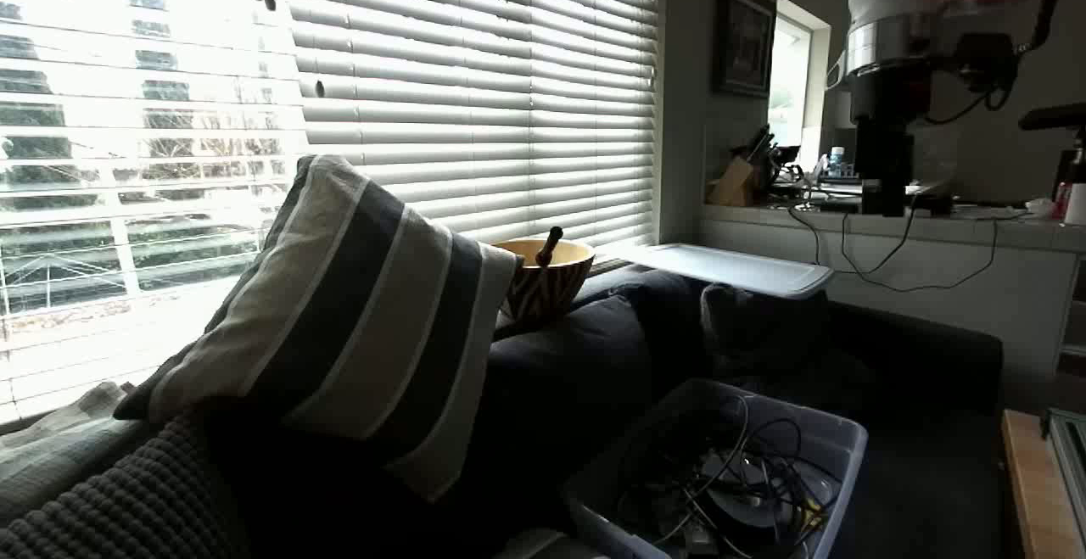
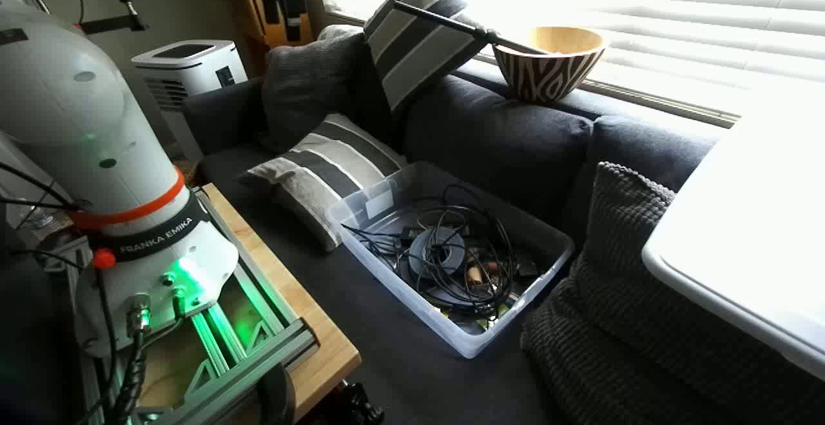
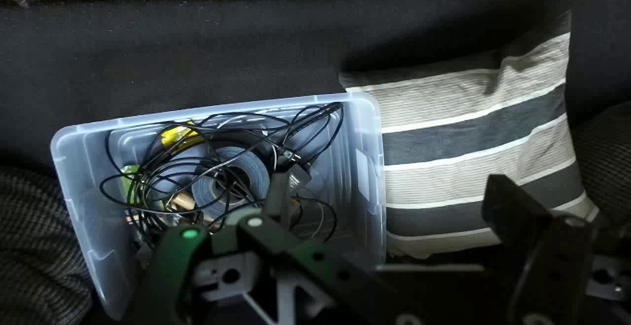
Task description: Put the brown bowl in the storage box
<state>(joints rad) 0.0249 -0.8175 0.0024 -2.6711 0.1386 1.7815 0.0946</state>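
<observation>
The brown bowl [image 1: 551, 287] stands upright on the sofa back by the window, tan inside with dark patterned sides; it also shows in an exterior view [image 2: 548, 78]. A dark stick leans in it. The bowl is out of the wrist view. The storage box [image 2: 396, 293], translucent grey-blue, sits open on the sofa seat with cables and a tape roll inside; it also shows in an exterior view [image 1: 836, 500] and the wrist view [image 3: 81, 192]. My gripper [image 3: 388, 192] is open and empty above the box's edge and a pillow. It hangs high, apart from everything, in an exterior view [image 1: 884, 190].
A striped pillow [image 1: 356, 313] leans on the sofa back beside the bowl. Another striped pillow [image 3: 453, 167] lies against the box. A pale lid [image 1: 734, 269] rests at the sofa's corner. The window blinds [image 1: 475, 109] rise behind the bowl. A wooden table edge [image 2: 277, 270] borders the seat.
</observation>
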